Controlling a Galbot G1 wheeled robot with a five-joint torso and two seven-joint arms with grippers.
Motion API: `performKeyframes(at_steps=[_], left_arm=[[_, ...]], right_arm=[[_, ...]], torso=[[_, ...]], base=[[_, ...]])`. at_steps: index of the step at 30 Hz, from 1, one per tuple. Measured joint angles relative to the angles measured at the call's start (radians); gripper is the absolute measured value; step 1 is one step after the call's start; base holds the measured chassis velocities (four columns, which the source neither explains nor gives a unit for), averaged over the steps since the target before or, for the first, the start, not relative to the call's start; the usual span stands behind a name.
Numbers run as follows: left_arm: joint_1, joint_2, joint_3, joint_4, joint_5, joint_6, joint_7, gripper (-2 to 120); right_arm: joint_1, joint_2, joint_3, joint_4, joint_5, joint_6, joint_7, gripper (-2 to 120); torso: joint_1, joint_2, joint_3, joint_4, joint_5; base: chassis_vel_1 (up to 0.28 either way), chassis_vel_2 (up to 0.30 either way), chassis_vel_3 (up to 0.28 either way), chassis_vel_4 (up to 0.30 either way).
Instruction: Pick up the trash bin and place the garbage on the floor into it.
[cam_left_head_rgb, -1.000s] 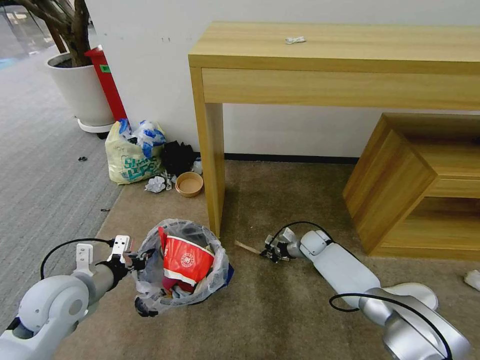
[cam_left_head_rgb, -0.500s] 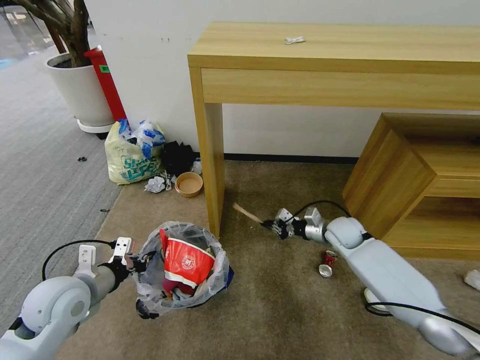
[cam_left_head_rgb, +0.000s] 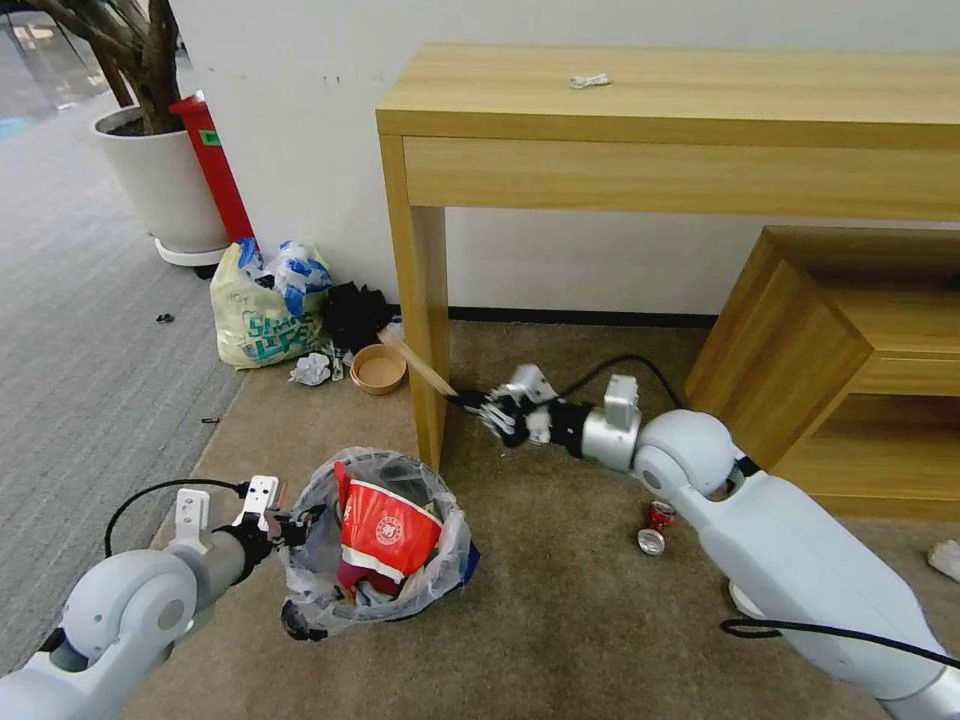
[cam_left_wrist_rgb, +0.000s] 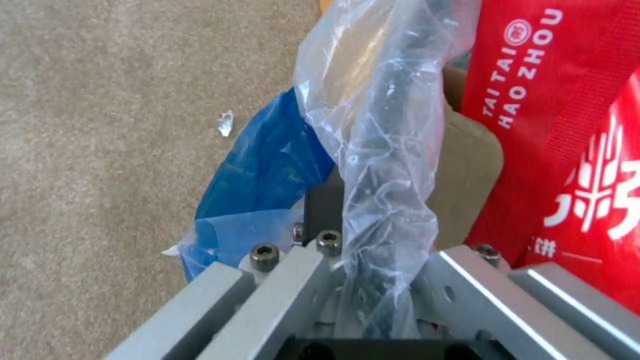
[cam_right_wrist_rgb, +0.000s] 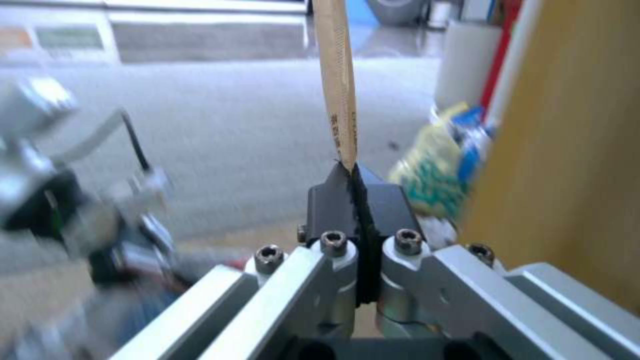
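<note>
Left claw (cam_left_head_rgb: 290, 527) clamped on the bagged rim of the trash bin (cam_left_head_rgb: 385, 545), held low over the floor (cam_left_head_rgb: 560, 620). Right claw (cam_left_head_rgb: 478, 404) pinching a thin wooden stick (cam_left_head_rgb: 418, 363), long axis angled up-left; bin down-left of it.

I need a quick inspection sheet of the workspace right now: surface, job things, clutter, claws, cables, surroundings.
Surface: brown carpet, grey carpet beside it.
Job's things: trash bin with clear liner, a red paper bag inside; crushed can on the carpet; thin flat stick lifted off the floor.
Clutter: yellowish knotted bag, paper bowl, crumpled tissue by the wall.
Claws: left claw shut on the bin's rim and liner; right claw shut on the stick's end, beside the desk leg.
Cables: black cable looped at the left wrist, another at the right.
Surroundings: wooden desk, low shelf, potted plant.
</note>
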Motion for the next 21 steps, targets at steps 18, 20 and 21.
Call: performKeyframes(at_steps=[18, 20, 21], left_arm=[[-0.027, 0.017, 0.061, -0.038, -0.014, 0.000, 0.012, 0], [-0.027, 0.018, 0.061, -0.041, -0.014, 0.000, 0.012, 0], [-0.027, 0.019, 0.061, -0.043, -0.016, 0.000, 0.012, 0]], right_arm=[[-0.028, 0.228, -0.075, -0.012, 0.035, -0.047, 0.094, 0], [-0.045, 0.229, -0.073, -0.023, 0.026, -0.041, 0.100, 0], [-0.059, 0.227, -0.072, -0.034, 0.014, -0.033, 0.101, 0]], torso=[[0.000, 0.000, 0.000, 0.0000, 0.0002], [0.000, 0.000, 0.000, 0.0000, 0.0002], [0.000, 0.000, 0.000, 0.0000, 0.0002]], base=[[0.000, 0.000, 0.000, 0.000], [0.000, 0.000, 0.000, 0.000], [0.000, 0.000, 0.000, 0.000]])
